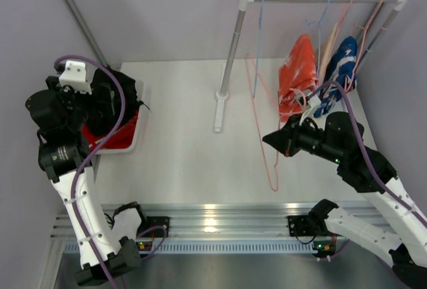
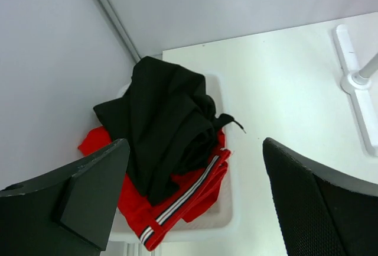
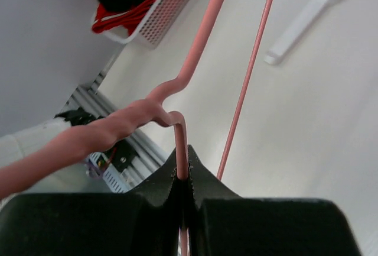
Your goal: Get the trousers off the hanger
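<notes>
The black trousers (image 2: 165, 114) lie crumpled on the red trousers (image 2: 177, 206) in a white basket (image 2: 227, 220) at the table's left; both also show in the top view, black (image 1: 123, 92) over red (image 1: 117, 139). My left gripper (image 2: 195, 146) hangs open and empty high above them, and is hard to tell from the black cloth in the top view (image 1: 100, 105). My right gripper (image 3: 182, 168) is shut on a bare pink hanger (image 3: 195, 49) and holds it over the table's right half (image 1: 270, 141). The hanger (image 1: 263, 129) carries no garment.
A white clothes rack (image 1: 230, 49) stands at the back, its foot (image 2: 354, 78) on the table. An orange-and-white garment (image 1: 297, 75) and a blue-and-white garment (image 1: 340, 65) hang from its rail at the right. A bare blue hanger (image 1: 257, 42) hangs at the left. The basket (image 3: 168, 10) lies far left.
</notes>
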